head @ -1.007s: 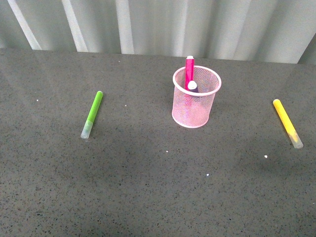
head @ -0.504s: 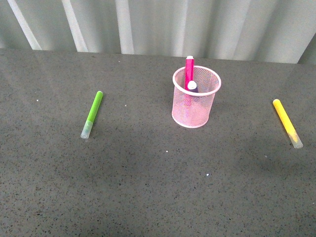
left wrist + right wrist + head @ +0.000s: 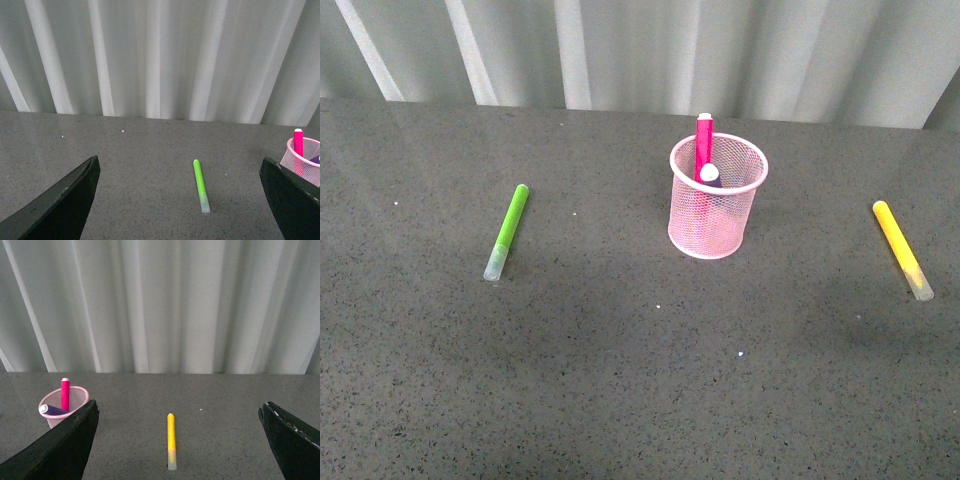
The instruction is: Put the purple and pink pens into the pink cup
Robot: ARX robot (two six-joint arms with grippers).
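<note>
Pink pen (image 3: 704, 140) and purple pen (image 3: 710, 174) stand in pink cup (image 3: 717, 225). Left pincer (image 3: 180, 200) and right pincer (image 3: 177, 440) spread, empty. Judged complete; keep arms clear of cup.

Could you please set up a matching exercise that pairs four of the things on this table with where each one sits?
Things:
1. pink pen
2. purple pen
3. lime-green marker
4. yellow marker

Places:
A. lying flat on the table to the right of the pink cup
B. in the cup, its end sticking up above the rim
C. lying flat on the table to the left of the cup
D. in the cup, leaning, its end below the rim

Pairs: 1-B, 2-D, 3-C, 4-A
</note>
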